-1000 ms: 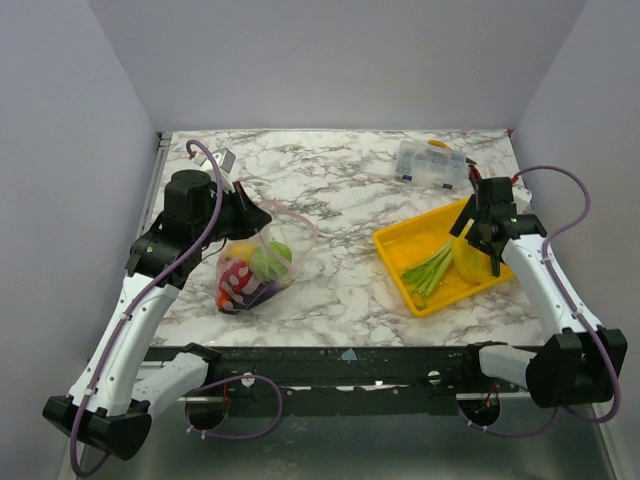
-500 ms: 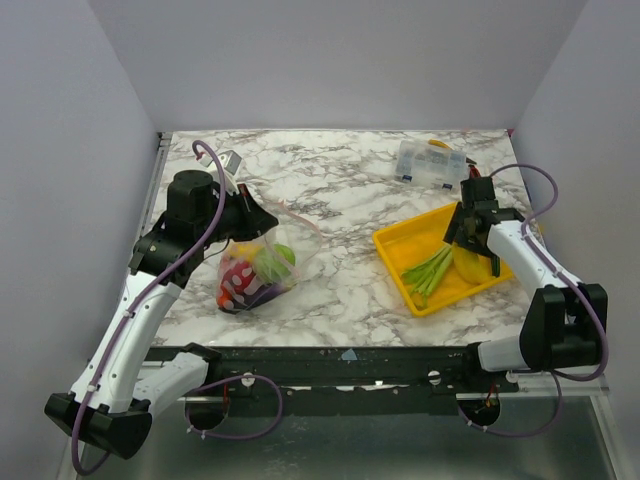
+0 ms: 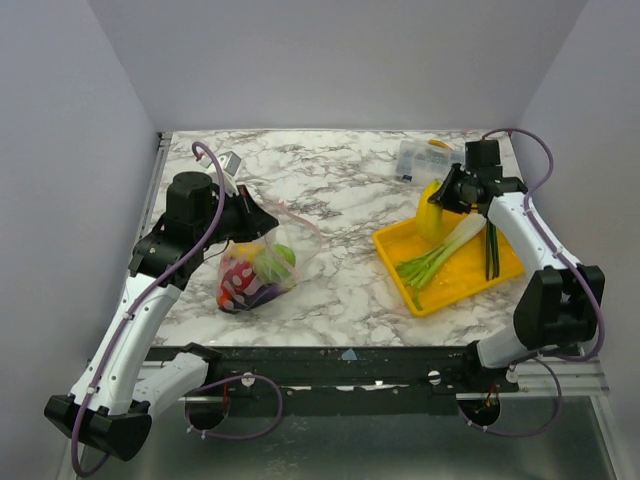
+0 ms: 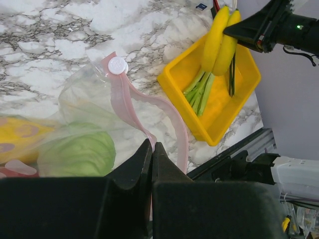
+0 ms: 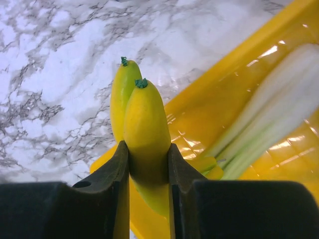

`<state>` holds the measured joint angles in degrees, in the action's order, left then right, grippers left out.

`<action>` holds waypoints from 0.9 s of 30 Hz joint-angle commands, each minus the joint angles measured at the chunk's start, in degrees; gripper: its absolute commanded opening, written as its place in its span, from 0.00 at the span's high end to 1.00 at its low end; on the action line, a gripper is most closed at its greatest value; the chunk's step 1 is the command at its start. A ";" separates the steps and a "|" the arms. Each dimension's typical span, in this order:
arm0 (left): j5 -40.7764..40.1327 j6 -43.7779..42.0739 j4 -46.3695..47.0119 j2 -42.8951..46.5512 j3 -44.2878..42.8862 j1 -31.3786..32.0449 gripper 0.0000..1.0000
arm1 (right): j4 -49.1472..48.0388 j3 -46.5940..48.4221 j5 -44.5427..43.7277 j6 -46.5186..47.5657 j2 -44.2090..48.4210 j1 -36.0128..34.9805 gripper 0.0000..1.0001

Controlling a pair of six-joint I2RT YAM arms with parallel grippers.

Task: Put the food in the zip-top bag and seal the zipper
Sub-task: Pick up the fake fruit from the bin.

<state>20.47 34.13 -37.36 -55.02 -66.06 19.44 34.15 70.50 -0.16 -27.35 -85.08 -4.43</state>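
Note:
The clear zip-top bag (image 3: 262,262) lies at the left of the table with a round green food (image 3: 272,262), a red one (image 3: 235,285) and a dark purple one (image 3: 255,297) inside. My left gripper (image 3: 262,215) is shut on the pink zipper (image 4: 124,99) at the bag's mouth, which gapes toward the right; its tips (image 4: 152,145) pinch the strip. My right gripper (image 3: 447,190) is shut on the yellow bananas (image 3: 432,212), held upright at the far left corner of the yellow tray (image 3: 460,280). In the right wrist view the bananas (image 5: 144,124) fill the gap between the jaws.
Green stalks (image 3: 435,258) and a dark green strip (image 3: 490,250) lie in the yellow tray. A rigid clear compartment box (image 3: 430,163) stands behind the tray near the back wall. A white slider (image 4: 118,65) sits at the zipper's end.
My right gripper has shut on the bananas and turned them upright, moving back and left. The left arm and the bag have stayed put.

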 commanded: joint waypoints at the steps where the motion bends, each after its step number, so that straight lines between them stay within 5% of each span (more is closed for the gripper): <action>1: 1.73 0.59 1.71 1.84 0.23 -0.46 1.00 | -2.58 1.70 8.87 -2.20 -7.63 -0.15 0.70; 5: 1.09 -0.11 0.75 2.42 0.06 -0.46 1.00 | -3.13 1.00 7.82 -0.09 -11.17 -0.22 0.58; 18: 2.43 0.32 1.69 1.41 0.63 -0.46 1.00 | -9.04 -10.01 10.39 4.85 -0.19 -0.44 0.07; 22: 2.16 0.15 1.46 1.53 0.84 -0.46 1.00 | -14.83 -17.27 12.26 4.19 4.98 -1.23 0.06; 27: 3.39 0.67 2.02 1.34 1.11 -0.45 1.00 | -22.43 -23.44 9.72 4.66 8.46 -2.33 0.39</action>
<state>21.45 34.13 -37.47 -53.74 -65.32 19.20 19.97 50.76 9.93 -23.53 -78.96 -5.89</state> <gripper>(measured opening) 0.009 0.723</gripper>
